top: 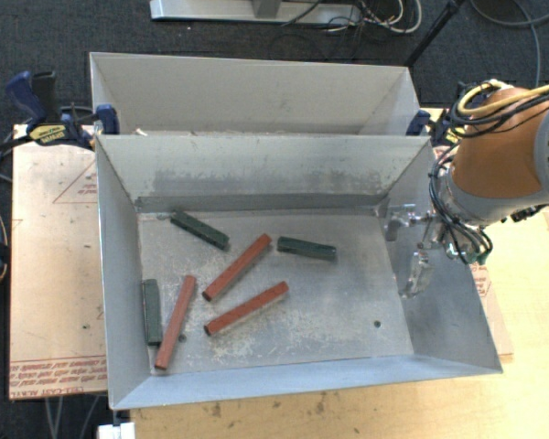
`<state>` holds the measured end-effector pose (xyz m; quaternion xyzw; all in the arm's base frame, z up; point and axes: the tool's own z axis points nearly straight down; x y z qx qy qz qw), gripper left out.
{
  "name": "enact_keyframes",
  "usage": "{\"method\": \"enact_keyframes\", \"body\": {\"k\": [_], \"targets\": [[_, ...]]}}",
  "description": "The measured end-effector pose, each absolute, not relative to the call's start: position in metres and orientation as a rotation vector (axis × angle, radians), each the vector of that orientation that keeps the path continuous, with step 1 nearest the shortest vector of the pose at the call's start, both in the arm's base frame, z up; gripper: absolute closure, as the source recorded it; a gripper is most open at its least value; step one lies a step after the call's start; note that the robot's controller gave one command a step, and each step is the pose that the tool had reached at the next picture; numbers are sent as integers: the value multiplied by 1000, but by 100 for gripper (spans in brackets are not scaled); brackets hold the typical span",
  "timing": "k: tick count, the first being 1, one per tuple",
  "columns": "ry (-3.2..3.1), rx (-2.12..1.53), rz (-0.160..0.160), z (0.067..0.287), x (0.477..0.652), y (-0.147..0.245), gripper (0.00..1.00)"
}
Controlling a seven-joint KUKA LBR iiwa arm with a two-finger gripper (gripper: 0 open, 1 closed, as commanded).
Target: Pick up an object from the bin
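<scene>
My gripper point(405, 250) hangs over the right side of the bin, close to the right wall, open with nothing between its fingers. The nearest loose thing is a short dark green bar point(306, 249) lying flat on the floor to its left, well apart from it. Further left lie two red-brown bars, one slanted point(237, 267) and one below it point(247, 307), both flat on the bin floor.
At the bin's left lie a third red-brown bar point(175, 322), a dark green bar point(151, 311) along the left wall and another dark green bar point(199, 230) near the back. Bare floor lies under the gripper. The arm enters from the right.
</scene>
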<state>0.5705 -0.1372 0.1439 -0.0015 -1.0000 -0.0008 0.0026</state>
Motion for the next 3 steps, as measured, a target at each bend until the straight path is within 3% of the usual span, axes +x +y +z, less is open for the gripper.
{"method": "enact_keyframes", "body": {"k": [1, 2, 3], "targets": [[-3143, -1, 0, 148, 573, -137, 0], [-3147, 67, 3, 113, 586, -89, 0], [-3141, 143, -1, 80, 634, -106, 100]]}}
